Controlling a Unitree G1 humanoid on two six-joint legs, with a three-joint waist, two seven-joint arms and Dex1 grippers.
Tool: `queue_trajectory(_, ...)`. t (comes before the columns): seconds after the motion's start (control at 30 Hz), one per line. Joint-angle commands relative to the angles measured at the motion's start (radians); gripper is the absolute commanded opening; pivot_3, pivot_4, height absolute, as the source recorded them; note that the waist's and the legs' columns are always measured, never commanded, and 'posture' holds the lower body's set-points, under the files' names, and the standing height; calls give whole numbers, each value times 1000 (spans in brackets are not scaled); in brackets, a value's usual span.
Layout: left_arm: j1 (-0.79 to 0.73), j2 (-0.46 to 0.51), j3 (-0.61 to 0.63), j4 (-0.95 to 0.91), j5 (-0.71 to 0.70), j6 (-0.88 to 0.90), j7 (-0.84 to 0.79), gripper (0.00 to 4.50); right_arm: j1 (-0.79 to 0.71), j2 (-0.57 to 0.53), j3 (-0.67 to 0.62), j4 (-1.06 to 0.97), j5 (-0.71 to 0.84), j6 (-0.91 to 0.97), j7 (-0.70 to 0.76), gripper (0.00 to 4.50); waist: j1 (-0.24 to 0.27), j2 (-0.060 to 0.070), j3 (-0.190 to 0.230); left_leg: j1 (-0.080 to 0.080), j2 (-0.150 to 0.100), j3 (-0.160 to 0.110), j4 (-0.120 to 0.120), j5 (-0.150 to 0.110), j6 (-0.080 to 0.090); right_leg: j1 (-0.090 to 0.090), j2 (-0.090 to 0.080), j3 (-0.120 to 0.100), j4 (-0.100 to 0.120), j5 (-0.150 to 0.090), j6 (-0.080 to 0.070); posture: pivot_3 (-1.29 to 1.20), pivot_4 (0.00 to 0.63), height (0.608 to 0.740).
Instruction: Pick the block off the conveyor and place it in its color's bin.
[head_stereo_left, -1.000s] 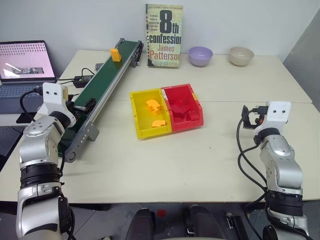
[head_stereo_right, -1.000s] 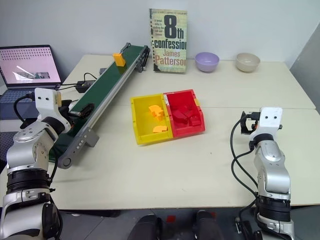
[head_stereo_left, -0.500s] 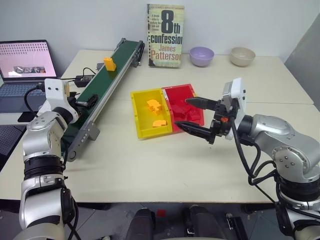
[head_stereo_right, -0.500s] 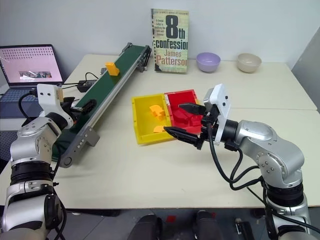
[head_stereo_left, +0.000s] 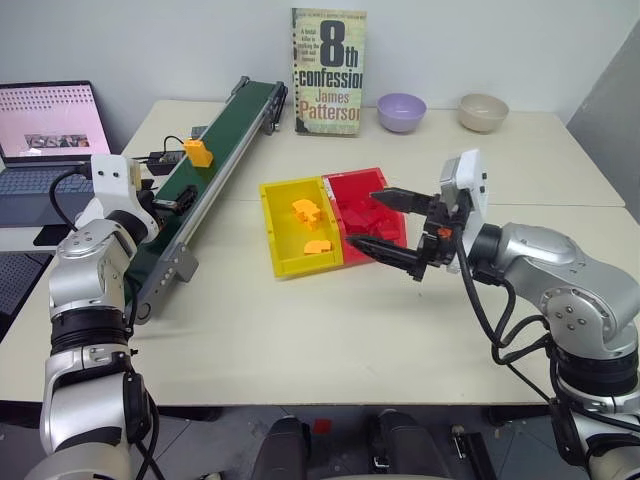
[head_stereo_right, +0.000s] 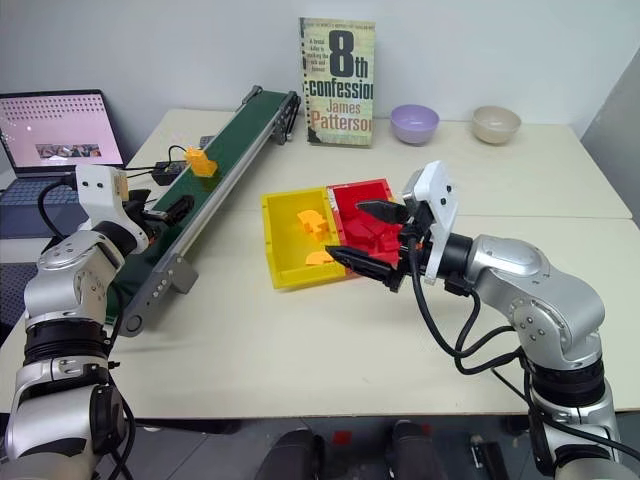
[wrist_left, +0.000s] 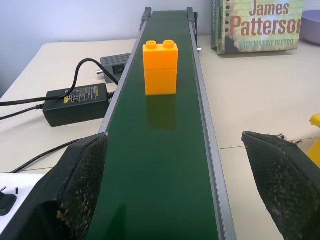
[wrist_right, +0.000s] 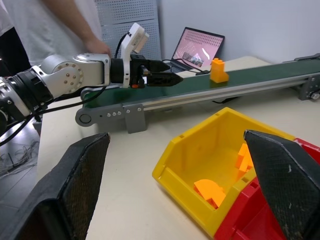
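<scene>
The yellow-orange block (head_stereo_left: 199, 153) stands on the dark green conveyor (head_stereo_left: 236, 122), about halfway along the belt. My left gripper (head_stereo_left: 160, 200) is open at the belt's near part, one finger on each side of it. The block (wrist_left: 160, 68) is a short way ahead of it, untouched. My right gripper (head_stereo_left: 365, 218) is open and empty, hovering over the red tray (head_stereo_left: 352, 178). Beside that tray is the yellow bin (head_stereo_left: 281, 256), which holds a few orange pieces.
A book (head_stereo_left: 328, 70) stands at the back of the table, with a purple bowl (head_stereo_left: 401, 110) and a beige bowl (head_stereo_left: 483, 110) to its right. A laptop (head_stereo_left: 45, 130) and a power adapter (head_stereo_left: 165, 158) lie left of the conveyor. A person (wrist_right: 65, 25) stands behind the left arm.
The block has ridden down the belt toward my left gripper. My right arm swung in from the table's right edge to over the red tray. The left gripper stayed put.
</scene>
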Motion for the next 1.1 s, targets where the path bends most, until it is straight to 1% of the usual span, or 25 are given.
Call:
queue_trajectory(0.03, -27, 12, 7, 3, 6, -24, 1, 4444, 4, -11, -18, -31, 2, -23, -6, 4500, 0, 0, 0, 0, 0, 0, 0, 0, 0, 0, 0, 0, 0, 0, 0, 0, 150, 740)
queue_trajectory(0.43, -45, 17, -1, 53, 20, -31, -5, 4444, 22, -14, -10, -47, 2, -21, -19, 4500, 0, 0, 0, 0, 0, 0, 0, 0, 0, 0, 0, 0, 0, 0, 0, 0, 150, 740)
queue_trajectory(0.5, -50, 15, 12, 65, 15, -28, 11, 4444, 21, -12, -11, -44, 4, -20, -22, 4500, 0, 0, 0, 0, 0, 0, 0, 0, 0, 0, 0, 0, 0, 0, 0, 0, 150, 740)
queue_trajectory(0.57, -41, 18, 32, 56, -5, -13, 10, 4086, 21, -12, -13, -46, 8, -18, -26, 4500, 0, 0, 0, 0, 0, 0, 0, 0, 0, 0, 0, 0, 0, 0, 0, 0, 150, 740)
queue_trajectory(0.6, -35, 21, 34, 49, -7, -7, 8, 4027, 21, -11, -14, -47, 9, -17, -27, 4500, 0, 0, 0, 0, 0, 0, 0, 0, 0, 0, 0, 0, 0, 0, 0, 0, 150, 740)
queue_trajectory(0.63, -25, 23, 34, 38, -7, 1, 7, 3855, 21, -13, -14, -46, 8, -18, -26, 4500, 0, 0, 0, 0, 0, 0, 0, 0, 0, 0, 0, 0, 0, 0, 0, 0, 150, 740)
queue_trajectory(0.83, 30, 23, 51, -37, -23, 48, 13, 2625, 13, -17, -17, -33, 0, -25, -23, 4500, 0, 0, 0, 0, 0, 0, 0, 0, 0, 0, 0, 0, 0, 0, 0, 0, 150, 740)
queue_trajectory(0.9, 46, 21, 60, -64, -32, 67, 22, 2285, 15, -16, -17, -34, 1, -26, -23, 4500, 0, 0, 0, 0, 0, 0, 0, 0, 0, 0, 0, 0, 0, 0, 0, 0, 150, 740)
queue_trajectory(1.0, 69, 22, 71, -107, -44, 95, 33, 1613, 22, -19, -16, -43, 12, -22, -13, 4500, 0, 0, 0, 0, 0, -1, 0, 0, 0, 0, 0, 1, 0, 0, 0, 0, 150, 740)
queue_trajectory(1.03, 73, 23, 74, -118, -47, 102, 36, 1524, 24, -20, -16, -48, 19, -20, -9, 4500, 0, 0, 0, 0, 0, -1, 0, 0, 0, 0, 0, 1, 0, 0, 0, 0, 150, 740)
queue_trajectory(1.1, 75, 25, 82, -133, -51, 114, 40, 1527, 30, -25, -15, -59, 29, -17, 2, 4500, 0, 0, 0, 0, 0, -1, 0, 0, 0, 0, 0, 0, 0, 0, 0, 0, 150, 740)
